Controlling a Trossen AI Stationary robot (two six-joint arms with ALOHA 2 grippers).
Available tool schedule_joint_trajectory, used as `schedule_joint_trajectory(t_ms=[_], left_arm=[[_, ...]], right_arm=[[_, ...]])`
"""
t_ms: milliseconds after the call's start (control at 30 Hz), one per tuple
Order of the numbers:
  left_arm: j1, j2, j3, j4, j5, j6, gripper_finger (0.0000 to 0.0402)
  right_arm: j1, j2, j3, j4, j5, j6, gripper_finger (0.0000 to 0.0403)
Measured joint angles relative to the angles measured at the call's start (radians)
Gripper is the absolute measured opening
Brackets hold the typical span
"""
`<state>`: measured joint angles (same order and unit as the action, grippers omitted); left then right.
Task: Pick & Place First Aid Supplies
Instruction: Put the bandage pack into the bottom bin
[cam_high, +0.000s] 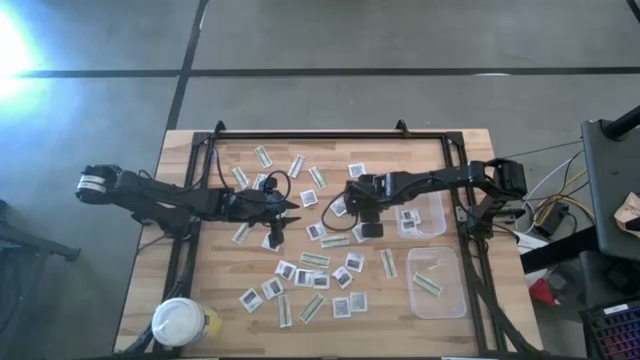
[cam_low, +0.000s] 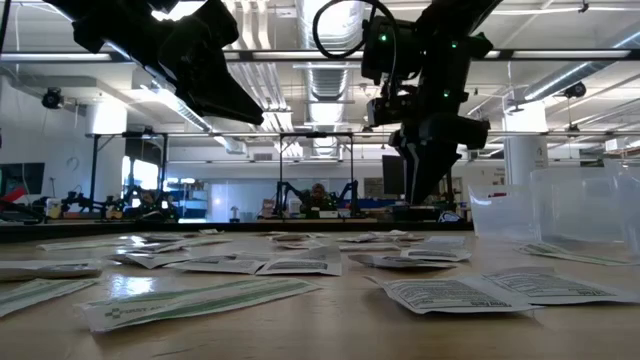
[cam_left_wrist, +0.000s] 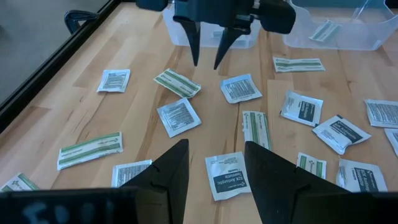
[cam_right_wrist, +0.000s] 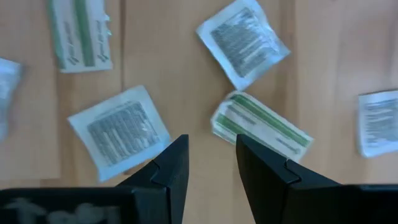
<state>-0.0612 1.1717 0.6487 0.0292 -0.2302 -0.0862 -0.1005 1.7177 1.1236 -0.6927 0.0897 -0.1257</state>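
First aid packets — square white ones and narrow green-and-white strips — scattered flat across wooden table; a single strip inside clear tub near right edge, second clear tub just beyond it. Left gripper above table centre-left, fingers parted, nothing between them. Right gripper pointing down over green-and-white strip — fingers spread, empty, off table surface. White-lidded jar at near left corner.
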Motion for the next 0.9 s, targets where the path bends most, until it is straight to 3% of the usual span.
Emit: schedule_joint_trajectory(t_ms=[267,900], left_arm=[[0.000,0.000,0.000,0.000,0.000,0.001,0.0149],[0.000,0.000,0.000,0.000,0.000,0.000,0.0149]], right_arm=[[-0.047,0.000,-0.014,0.088,-0.065,0.025,0.0139],[-0.067,0.005,-0.142,0.253,-0.061,0.091,0.0139]])
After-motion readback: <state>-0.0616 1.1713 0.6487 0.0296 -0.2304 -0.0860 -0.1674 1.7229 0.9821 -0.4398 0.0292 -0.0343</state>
